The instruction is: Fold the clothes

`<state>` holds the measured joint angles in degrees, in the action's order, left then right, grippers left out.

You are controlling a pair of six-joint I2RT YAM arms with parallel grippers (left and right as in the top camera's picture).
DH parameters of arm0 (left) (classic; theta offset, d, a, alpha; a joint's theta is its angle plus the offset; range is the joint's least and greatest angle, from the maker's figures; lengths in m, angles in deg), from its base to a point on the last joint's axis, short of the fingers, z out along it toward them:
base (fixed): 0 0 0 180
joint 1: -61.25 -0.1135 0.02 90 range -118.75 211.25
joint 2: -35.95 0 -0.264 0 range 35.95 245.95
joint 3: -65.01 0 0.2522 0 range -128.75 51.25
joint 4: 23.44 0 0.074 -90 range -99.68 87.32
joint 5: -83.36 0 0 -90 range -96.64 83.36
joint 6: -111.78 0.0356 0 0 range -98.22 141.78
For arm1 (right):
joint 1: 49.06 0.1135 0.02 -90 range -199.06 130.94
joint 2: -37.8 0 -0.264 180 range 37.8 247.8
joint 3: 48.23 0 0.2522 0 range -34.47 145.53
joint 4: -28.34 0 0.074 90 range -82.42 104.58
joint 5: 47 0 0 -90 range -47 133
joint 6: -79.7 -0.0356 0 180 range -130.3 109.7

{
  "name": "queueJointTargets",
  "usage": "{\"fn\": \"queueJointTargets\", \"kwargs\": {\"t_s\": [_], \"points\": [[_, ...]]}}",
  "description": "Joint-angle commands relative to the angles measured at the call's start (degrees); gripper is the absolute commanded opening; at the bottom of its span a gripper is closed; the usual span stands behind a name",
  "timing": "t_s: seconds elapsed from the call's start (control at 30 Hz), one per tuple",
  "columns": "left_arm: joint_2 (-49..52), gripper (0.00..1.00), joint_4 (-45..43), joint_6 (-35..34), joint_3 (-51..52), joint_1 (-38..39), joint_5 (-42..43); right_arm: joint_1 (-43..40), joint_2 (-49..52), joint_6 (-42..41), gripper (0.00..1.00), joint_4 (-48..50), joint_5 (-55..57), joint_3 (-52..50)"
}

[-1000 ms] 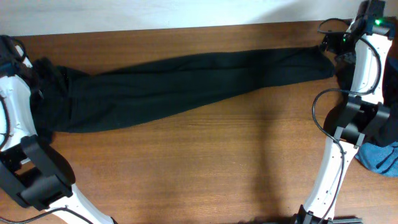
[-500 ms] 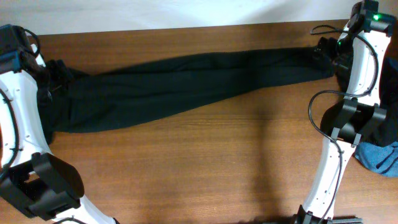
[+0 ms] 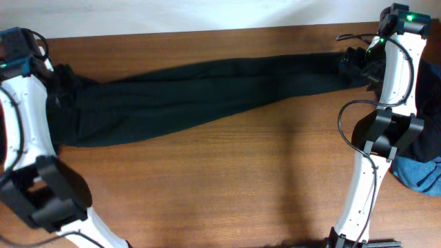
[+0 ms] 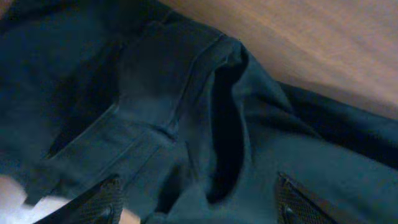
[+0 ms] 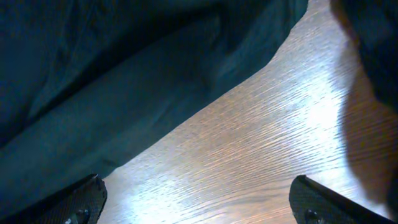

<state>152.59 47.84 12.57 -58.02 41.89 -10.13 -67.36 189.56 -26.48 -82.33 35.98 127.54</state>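
The left jaws are standing wide apart, holding nothing, hovering well above the waistband end of the black trousers (image 3: pixel 193 93). The right jaws are gaping fully, empty, hanging above the trousers' leg end where it meets bare worktop (image 3: pixel 227 179). The trousers are lying stretched lengthwise across the worktop. A blue piece (image 3: pixel 420 172) is lying past the leg end, apart from the trousers.
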Motion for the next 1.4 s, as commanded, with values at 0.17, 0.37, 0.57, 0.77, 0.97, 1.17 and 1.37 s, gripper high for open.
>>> {"fn": "queueJointTargets", "kwargs": {"t_s": [0.17,0.37,0.57,0.77,0.97,1.17,1.37], "points": [[7.0,0.76,-3.5,3.4,0.5,0.2,-0.4,0.2,-2.4,-8.1,0.99,0.2,-1.4,0.5],[7.9,0.77,-8.2,6.3,0.5,0.2,-0.6,0.3,-2.2,-11.8,0.99,2.4,-1.6,-3.1],[8.2,0.77,-11.3,6.3,0.5,0.2,-0.7,0.3,-2.2,-12.9,0.99,3.4,-2.0,-7.8],[8.2,0.77,-12.5,6.3,0.5,0.2,-0.7,0.3,-2.2,-11.8,0.99,9.4,-7.7,-12.6],[8.2,0.77,-12.5,6.3,0.5,0.2,-0.9,0.6,-2.2,-11.8,0.78,11.2,-9.0,-12.9],[8.2,0.78,-12.5,6.3,0.5,0.2,-0.9,0.7,-2.2,-12.0,0.58,11.7,-8.9,-12.9],[8.2,0.78,-12.5,6.3,0.5,0.2,-0.9,0.7,-2.2,-16.3,0.67,10.1,-8.9,-13.0]]}}
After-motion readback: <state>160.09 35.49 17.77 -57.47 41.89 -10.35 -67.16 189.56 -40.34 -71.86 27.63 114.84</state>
